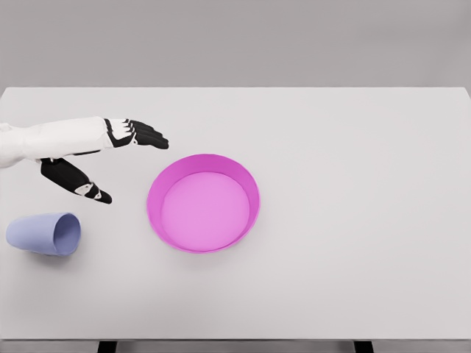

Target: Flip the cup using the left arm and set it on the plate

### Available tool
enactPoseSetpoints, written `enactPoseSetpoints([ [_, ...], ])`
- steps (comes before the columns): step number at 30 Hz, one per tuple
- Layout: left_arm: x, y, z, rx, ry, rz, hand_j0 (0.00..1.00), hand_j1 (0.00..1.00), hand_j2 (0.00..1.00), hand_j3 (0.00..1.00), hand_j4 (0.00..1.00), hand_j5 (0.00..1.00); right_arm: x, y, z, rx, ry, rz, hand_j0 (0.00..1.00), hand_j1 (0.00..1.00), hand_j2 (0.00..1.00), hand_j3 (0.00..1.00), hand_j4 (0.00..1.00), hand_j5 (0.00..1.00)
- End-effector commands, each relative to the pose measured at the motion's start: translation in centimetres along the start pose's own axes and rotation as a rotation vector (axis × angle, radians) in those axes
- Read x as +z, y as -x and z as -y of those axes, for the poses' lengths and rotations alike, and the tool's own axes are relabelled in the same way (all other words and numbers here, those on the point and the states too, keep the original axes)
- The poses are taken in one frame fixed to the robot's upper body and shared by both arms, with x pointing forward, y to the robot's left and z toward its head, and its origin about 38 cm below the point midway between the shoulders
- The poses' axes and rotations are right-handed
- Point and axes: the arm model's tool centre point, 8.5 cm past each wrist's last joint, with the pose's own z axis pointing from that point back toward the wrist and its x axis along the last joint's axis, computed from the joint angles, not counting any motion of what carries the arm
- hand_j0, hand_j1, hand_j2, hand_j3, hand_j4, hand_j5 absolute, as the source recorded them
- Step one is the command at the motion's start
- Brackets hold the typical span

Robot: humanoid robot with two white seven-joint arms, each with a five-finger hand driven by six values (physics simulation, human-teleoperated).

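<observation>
**Cup down, not yet grasped**

Cup (45, 234) lies on its side at the desk's (353, 220) near left edge, mouth toward the plate (204, 212). Left robot hand (110, 151) hovers above it, fingers spread, thumb down, holding nothing. Plate sits just right, apart from both. Risk: a sideways nudge could roll the cup off the edge.

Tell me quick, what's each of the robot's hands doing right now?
Left hand: open, fingers spread, holding nothing, above the lying cup.
Right hand: not in view.
</observation>
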Motion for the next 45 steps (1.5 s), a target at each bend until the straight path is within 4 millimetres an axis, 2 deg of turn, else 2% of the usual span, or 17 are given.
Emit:
enactPoseSetpoints([
  [1, 0.0, -0.2, -0.2, 0.027, -0.02, 0.015, 1.0, 1.0, 1.0, 1.0, 1.0, 1.0, 0.0, 0.0, 0.0, 0.0, 0.0, -0.001, 1.0, 1.0, 1.0, 1.0, 1.0, 1.0],
  [6, 2.5, -1.1, -1.3, 0.121, -0.083, 0.018, 1.0, 1.0, 1.0, 1.0, 1.0, 1.0, 0.0, 0.2, 0.0, 0.0, 0.0, -0.004, 1.0, 1.0, 1.0, 1.0, 1.0, 1.0],
  [9, 3.8, -0.8, 0.4, 0.221, -0.075, -0.007, 1.0, 1.0, 1.0, 1.0, 1.0, 1.0, 0.0, 0.2, 0.0, -0.001, 0.0, -0.004, 1.0, 1.0, 1.0, 1.0, 1.0, 1.0],
  [11, 5.5, -0.5, 1.5, 0.262, -0.06, -0.063, 1.0, 1.0, 1.0, 1.0, 1.0, 1.0, 0.0, 0.2, 0.0, -0.001, 0.0, -0.004, 1.0, 1.0, 1.0, 1.0, 1.0, 1.0],
  [14, 6.0, -0.4, 1.7, 0.298, -0.078, -0.064, 1.0, 1.0, 1.0, 1.0, 1.0, 1.0, 0.0, 0.2, 0.0, -0.001, 0.0, -0.004, 1.0, 1.0, 1.0, 1.0, 1.0, 1.0],
  [17, 6.7, -0.3, 2.7, 0.339, -0.072, -0.086, 1.0, 1.0, 1.0, 1.0, 1.0, 1.0, 0.0, 0.2, 0.0, -0.001, 0.0, -0.004, 1.0, 1.0, 1.0, 1.0, 1.0, 1.0],
  [18, 6.9, -0.1, 3.7, 0.367, -0.067, -0.097, 1.0, 1.0, 1.0, 1.0, 1.0, 1.0, 0.0, 0.2, 0.0, -0.001, 0.0, -0.004, 1.0, 1.0, 1.0, 1.0, 1.0, 1.0],
  [23, 9.5, 0.1, 5.3, 0.435, -0.052, -0.178, 1.0, 1.0, 1.0, 1.0, 1.0, 1.0, 0.0, 0.2, 0.0, -0.001, 0.0, -0.004, 1.0, 1.0, 1.0, 1.0, 1.0, 1.0],
  [28, 9.6, 0.2, 6.4, 0.467, -0.041, -0.187, 1.0, 1.0, 1.0, 1.0, 1.0, 1.0, 0.0, 0.1, 0.0, -0.001, 0.0, -0.003, 1.0, 1.0, 1.0, 1.0, 1.0, 1.0],
  [30, 9.7, 0.3, 7.6, 0.495, -0.029, -0.193, 1.0, 1.0, 1.0, 1.0, 1.0, 1.0, 0.0, 0.2, 0.0, -0.001, 0.0, -0.004, 1.0, 1.0, 1.0, 1.0, 1.0, 1.0],
  [36, 9.7, 0.3, 7.8, 0.439, 0.018, -0.212, 1.0, 1.0, 1.0, 1.0, 1.0, 1.0, 0.0, 0.2, 0.0, -0.001, 0.0, -0.004, 1.0, 1.0, 1.0, 1.0, 1.0, 1.0],
  [39, 10.8, 0.1, 7.3, 0.426, 0.027, -0.248, 1.0, 1.0, 1.0, 1.0, 1.0, 1.0, 0.0, 0.2, 0.0, -0.001, 0.0, -0.004, 1.0, 1.0, 1.0, 1.0, 1.0, 1.0],
  [43, 11.2, 1.2, 7.1, 0.46, -0.017, -0.351, 1.0, 1.0, 1.0, 1.0, 1.0, 1.0, 0.0, 0.2, 0.0, -0.001, 0.0, -0.004, 1.0, 1.0, 1.0, 1.0, 1.0, 1.0],
  [45, 11.5, 1.8, 7.8, 0.503, -0.025, -0.421, 1.0, 1.0, 1.0, 1.0, 1.0, 1.0, 0.0, 0.2, 0.0, -0.001, 0.0, -0.004, 1.0, 1.0, 1.0, 1.0, 1.0, 1.0],
])
